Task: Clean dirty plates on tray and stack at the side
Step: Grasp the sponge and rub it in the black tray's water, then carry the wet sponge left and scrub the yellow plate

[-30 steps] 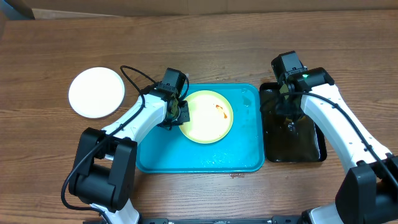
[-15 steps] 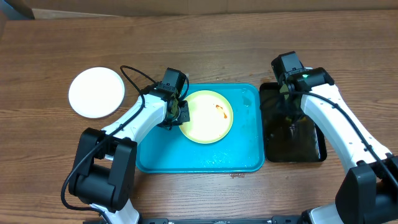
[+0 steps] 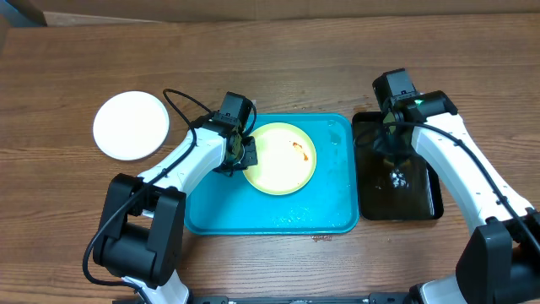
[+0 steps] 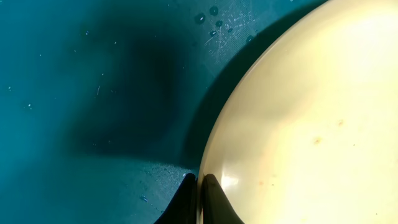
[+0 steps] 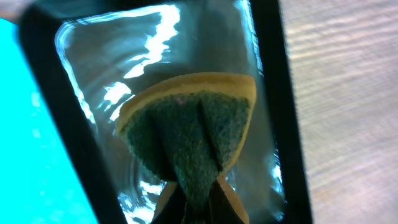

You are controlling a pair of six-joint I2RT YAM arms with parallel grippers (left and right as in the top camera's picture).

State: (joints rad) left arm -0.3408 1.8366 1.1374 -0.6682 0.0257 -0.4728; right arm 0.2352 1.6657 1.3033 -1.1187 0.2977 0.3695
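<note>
Left claw [image 4: 199, 190] closed on rim of yellow-green plate [image 3: 285, 165], clamped at plate's 9 o'clock edge. Plate lies in turquoise tray [image 3: 329, 207]; orange smear [image 3: 297, 149] seen near plate centre. Right claw [image 5: 198, 190] pinched on sponge [image 5: 186, 124], held over wet black tray [image 3: 426, 203] near tray's middle. White plate [image 3: 131, 125] set on bench [image 3: 278, 67] at 10 o'clock, apart from tray.

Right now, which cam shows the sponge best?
Right wrist: the sponge sits large mid-frame, pinched in the right hand over the wet black tray. Overhead hides it under the arm. Left wrist sees only the yellow plate and blue tray.
</note>
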